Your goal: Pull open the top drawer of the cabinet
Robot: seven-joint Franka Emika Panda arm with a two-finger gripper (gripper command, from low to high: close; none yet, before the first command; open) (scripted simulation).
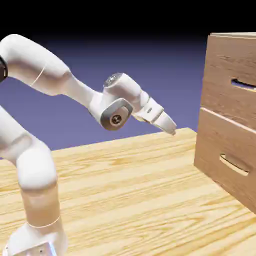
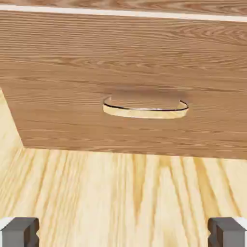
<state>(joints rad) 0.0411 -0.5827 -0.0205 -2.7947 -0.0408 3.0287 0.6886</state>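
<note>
The cabinet (image 1: pixel 220 75) stands at the right of the exterior view, brown wood grain with two stacked fronts. Its top drawer (image 1: pixel 225 95) carries a narrow dark slot handle (image 1: pixel 243 84). My gripper (image 1: pixel 170 128) hangs in the air left of the cabinet, well apart from it, at about the height of the seam between the drawers and pointing down toward the right. In the hand view the grey fingertips (image 2: pixel 19 232) sit far apart at the bottom corners with only tabletop between them, so the gripper (image 2: pixel 123 235) is open and empty. Only a thin strip of the top drawer (image 2: pixel 120 3) shows there; its handle is out of that view.
The lower drawer (image 2: pixel 72 72) with its pale tan curved bar handle fills most of the hand view and sits under the top drawer in the exterior view (image 1: pixel 215 150). The light yellowish wooden tabletop (image 1: pixel 125 190) runs from the arm's base to the cabinet's foot.
</note>
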